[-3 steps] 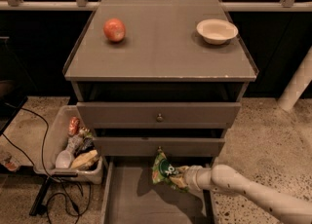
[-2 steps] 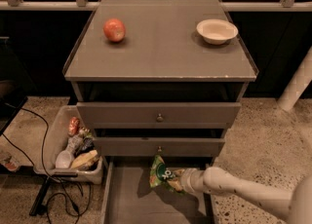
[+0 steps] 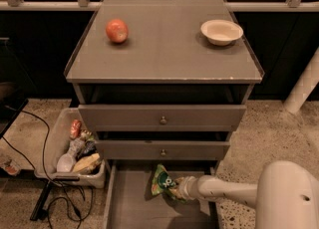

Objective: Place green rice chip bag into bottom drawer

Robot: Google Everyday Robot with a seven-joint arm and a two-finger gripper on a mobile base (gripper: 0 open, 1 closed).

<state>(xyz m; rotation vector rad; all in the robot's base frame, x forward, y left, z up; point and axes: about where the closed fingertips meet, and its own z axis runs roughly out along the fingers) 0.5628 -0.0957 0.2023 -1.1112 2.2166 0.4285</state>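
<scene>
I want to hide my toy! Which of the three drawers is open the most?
The bottom drawer: it is pulled far out, while the two knobbed drawers above are nearly shut. The gripper holds the green rice chip bag over it.

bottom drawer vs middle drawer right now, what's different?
Bottom drawer is pulled out, with its flat floor exposed; middle drawer is pushed in, with only its front showing. The middle drawer shows a round knob; none is visible on the bottom drawer. The green rice chip bag and the end effector at its right edge are over the bottom drawer's floor; nothing touches the middle drawer. Both are grey.
</scene>
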